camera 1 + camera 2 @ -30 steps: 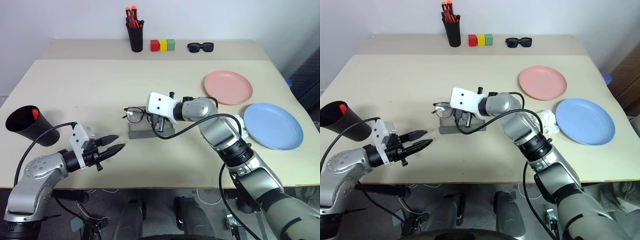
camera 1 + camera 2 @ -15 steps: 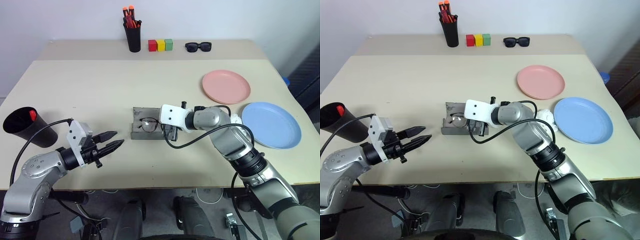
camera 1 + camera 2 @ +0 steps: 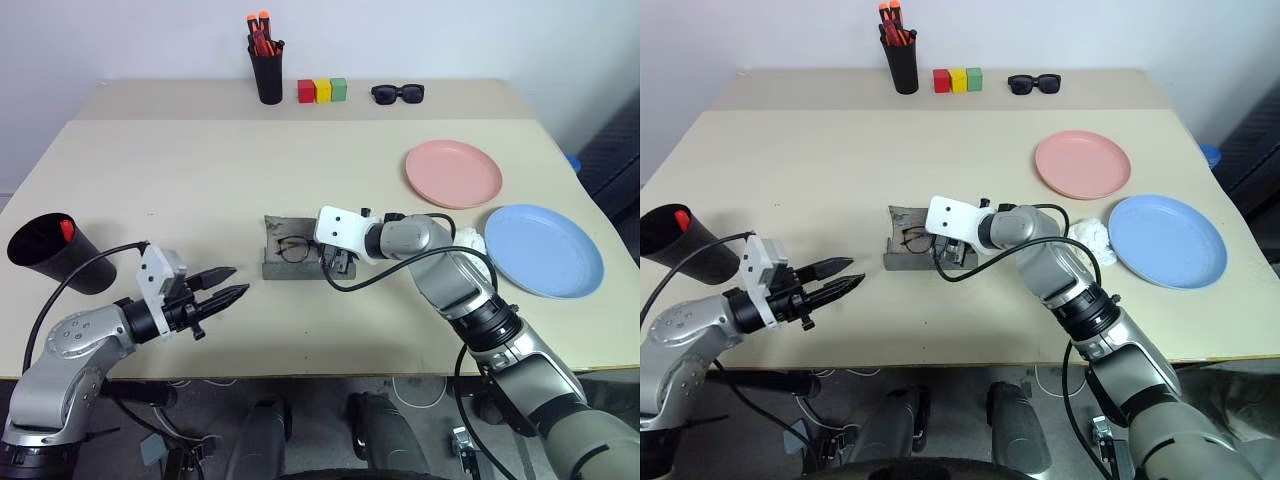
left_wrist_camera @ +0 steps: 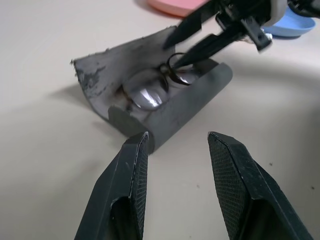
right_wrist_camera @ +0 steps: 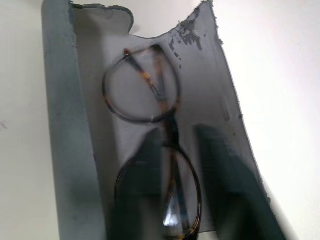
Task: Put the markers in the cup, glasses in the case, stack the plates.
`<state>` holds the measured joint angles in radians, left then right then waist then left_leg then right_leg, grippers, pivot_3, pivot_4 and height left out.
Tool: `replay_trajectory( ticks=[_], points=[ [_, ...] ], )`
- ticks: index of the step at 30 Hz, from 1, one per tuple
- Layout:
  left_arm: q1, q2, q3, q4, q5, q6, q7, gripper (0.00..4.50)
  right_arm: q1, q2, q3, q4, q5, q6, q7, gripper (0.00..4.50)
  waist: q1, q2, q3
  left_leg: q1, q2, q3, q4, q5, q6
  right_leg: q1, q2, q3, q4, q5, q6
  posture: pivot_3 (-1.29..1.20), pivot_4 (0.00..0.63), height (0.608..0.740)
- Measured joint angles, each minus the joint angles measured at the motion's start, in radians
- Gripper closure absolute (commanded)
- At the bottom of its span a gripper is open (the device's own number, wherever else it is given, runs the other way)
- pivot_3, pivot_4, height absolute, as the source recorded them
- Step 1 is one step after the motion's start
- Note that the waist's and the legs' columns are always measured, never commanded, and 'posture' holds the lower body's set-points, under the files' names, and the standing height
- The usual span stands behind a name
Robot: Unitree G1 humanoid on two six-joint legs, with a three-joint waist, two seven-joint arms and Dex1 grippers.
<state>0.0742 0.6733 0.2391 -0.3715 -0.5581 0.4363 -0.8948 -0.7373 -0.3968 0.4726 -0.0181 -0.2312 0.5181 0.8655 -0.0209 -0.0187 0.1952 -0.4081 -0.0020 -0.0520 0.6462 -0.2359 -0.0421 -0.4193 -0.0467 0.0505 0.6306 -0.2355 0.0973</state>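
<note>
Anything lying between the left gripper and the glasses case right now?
Nothing: in the left wrist view, bare table runs from the left gripper to the open case, with the glasses inside.

Two plates, pink (image 3: 453, 173) and blue (image 3: 545, 250), three blocks (image 3: 322, 91), one case (image 3: 292, 248), sunglasses (image 3: 399, 94), glasses (image 5: 155, 165).

Right fingers (image 5: 150, 190) blurred over glasses (image 5: 150, 150)

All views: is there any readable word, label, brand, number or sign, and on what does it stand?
None can be read. The case, glasses, pink plate, blue plate, cup, colored blocks, pen holder and sunglasses show no print.
</note>
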Motion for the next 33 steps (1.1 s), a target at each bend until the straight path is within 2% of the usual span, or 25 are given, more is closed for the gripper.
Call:
replay_trajectory(
  ticks=[1,2,4,6,9,12,15,19,23,27,31,33],
  points=[
    [0.0,0.0,0.0,0.011,0.0,-0.005,-0.001,2.59,0.0,-0.002,0.0,-0.006,0.002,0.0,0.004,1.3,0.0,0.0,0.0,0.0,0.0,0.0,0.0,0.0,0.0,0.0,0.0,0.0,0.0,0.0,0.0,0.0,0.15,0.74],
    [-0.001,-0.001,0.0,0.021,0.0,-0.005,-0.001,2.84,0.0,-0.005,-0.002,-0.017,0.004,0.0,0.008,0.79,0.0,0.0,0.0,0.0,0.0,0.0,0.0,0.0,0.0,0.0,0.0,0.0,0.0,0.0,0.0,0.0,0.15,0.74],
    [-0.008,-0.007,0.0,0.042,-0.007,-0.001,0.002,3.41,0.0,-0.016,-0.013,-0.052,0.017,-0.001,0.02,0.77,0.001,0.0,0.0,0.0,0.0,0.0,0.0,0.0,0.0,0.0,0.0,0.0,0.0,0.0,0.0,0.0,0.15,0.74],
    [-0.03,-0.012,0.0,0.062,-0.022,0.02,0.011,4.43,0.001,-0.024,-0.023,-0.084,0.028,0.0,0.03,0.77,0.001,0.0,0.0,0.0,0.0,0.0,0.0,0.0,0.0,0.0,0.0,0.0,0.0,0.0,0.0,0.0,0.15,0.74],
    [-0.109,-0.028,-0.005,0.088,-0.031,0.051,0.032,4.47,0.021,-0.061,-0.062,-0.149,0.058,-0.003,0.044,0.77,0.008,-0.001,0.0,-0.001,0.0,-0.001,0.001,0.0,0.0,0.0,0.0,0.0,0.0,0.0,0.0,0.0,0.15,0.74],
    [-0.248,-0.069,-0.04,0.12,-0.046,0.094,0.065,4.47,0.101,-0.149,-0.119,-0.24,0.096,-0.042,0.072,0.77,0.016,-0.001,-0.001,0.0,-0.002,-0.002,0.002,0.0,0.0,0.003,-0.001,-0.001,-0.002,0.0,0.001,0.0,0.15,0.74],
    [-0.406,-0.101,-0.092,0.182,-0.038,0.124,0.096,4.47,0.194,-0.22,-0.167,-0.318,0.14,-0.068,0.105,0.77,0.01,-0.002,0.0,0.0,-0.002,-0.002,0.002,0.0,0.0,0.004,0.0,-0.001,-0.001,0.0,0.002,0.0,0.15,0.74],
    [-0.63,-0.149,-0.218,0.336,0.045,0.136,0.11,4.47,0.273,-0.291,-0.233,-0.393,0.179,-0.064,0.114,0.77,0.002,-0.001,0.0,0.001,-0.002,-0.002,0.002,0.0,0.0,0.003,0.001,-0.001,0.0,0.002,0.005,0.0,0.15,0.74],
    [-0.855,-0.201,-0.351,0.589,0.174,0.111,0.083,4.47,0.35,-0.332,-0.289,-0.449,0.205,-0.038,0.104,0.77,0.006,-0.001,0.0,0.0,-0.002,-0.003,0.001,0.0,0.0,0.003,0.002,-0.001,0.0,0.002,0.005,0.0,0.15,0.74],
    [-1.047,-0.253,-0.405,0.915,0.277,0.065,0.059,4.47,0.426,-0.372,-0.346,-0.534,0.241,0.007,0.102,0.77,0.005,-0.002,0.0,-0.001,-0.003,-0.003,0.002,0.0,0.0,0.003,0.001,-0.001,-0.001,0.002,0.006,0.0,0.15,0.74],
    [-1.156,-0.287,-0.446,1.159,0.362,0.014,0.002,4.47,0.491,-0.393,-0.391,-0.603,0.259,0.05,0.082,0.77,0.003,-0.002,0.0,-0.001,-0.002,-0.003,0.001,0.0,0.0,0.002,0.001,-0.001,0.0,0.001,0.007,0.0,0.15,0.74],
    [-1.168,-0.287,-0.465,1.217,0.393,-0.006,-0.056,4.47,0.519,-0.4,-0.412,-0.623,0.269,0.074,0.072,0.77,0.002,-0.002,0.0,-0.001,-0.002,-0.003,0.001,0.0,0.0,0.002,0.001,-0.001,0.0,0.001,0.007,0.0,0.15,0.74]
  ],
)
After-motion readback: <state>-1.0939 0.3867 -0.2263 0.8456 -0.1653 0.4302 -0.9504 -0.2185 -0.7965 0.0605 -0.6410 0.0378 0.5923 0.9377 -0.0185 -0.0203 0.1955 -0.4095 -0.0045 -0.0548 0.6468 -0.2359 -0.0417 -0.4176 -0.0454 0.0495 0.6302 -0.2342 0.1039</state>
